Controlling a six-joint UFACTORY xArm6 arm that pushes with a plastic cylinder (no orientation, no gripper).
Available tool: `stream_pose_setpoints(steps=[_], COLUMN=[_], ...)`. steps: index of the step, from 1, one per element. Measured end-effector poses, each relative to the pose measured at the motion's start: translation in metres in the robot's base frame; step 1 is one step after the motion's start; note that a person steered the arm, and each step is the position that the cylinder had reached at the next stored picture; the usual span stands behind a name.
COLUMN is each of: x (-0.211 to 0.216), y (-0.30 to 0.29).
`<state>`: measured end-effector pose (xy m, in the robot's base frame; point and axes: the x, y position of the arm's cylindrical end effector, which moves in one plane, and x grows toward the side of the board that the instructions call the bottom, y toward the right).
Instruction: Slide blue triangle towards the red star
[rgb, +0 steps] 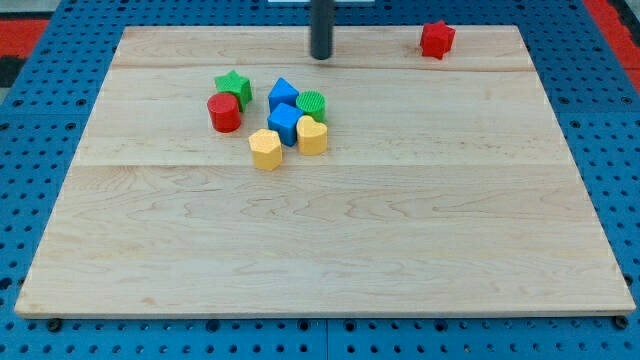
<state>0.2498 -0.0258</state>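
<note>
We find my tip (320, 57) near the view's top edge of the wooden board (320, 250), bare and touching no block; it carries nothing.

From the view's bottom upward, the lower half of the board lies bare. The cluster begins with the yellow hexagon (265, 149), then the yellow heart (312, 136) and the blue cube (285, 123) packed together. Next come the red cylinder (224, 113) and the green cylinder (311, 103).

The blue triangle (283, 94) sits at the cluster's upper side, touching the blue cube below it and just beside the green cylinder. Its apex points toward the view's top; we cannot make out a long axis. The green star (234, 86) lies to its left.

Open board separates the triangle from the red star (436, 39), which stands well apart near the top right edge. The tip stands above and right of the triangle.
</note>
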Motion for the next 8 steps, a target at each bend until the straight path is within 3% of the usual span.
stream_pose_setpoints(steps=[3,4,5,8], x=[0.073,0.109,0.117,0.052], y=[-0.061,-0.061,-0.057,0.034])
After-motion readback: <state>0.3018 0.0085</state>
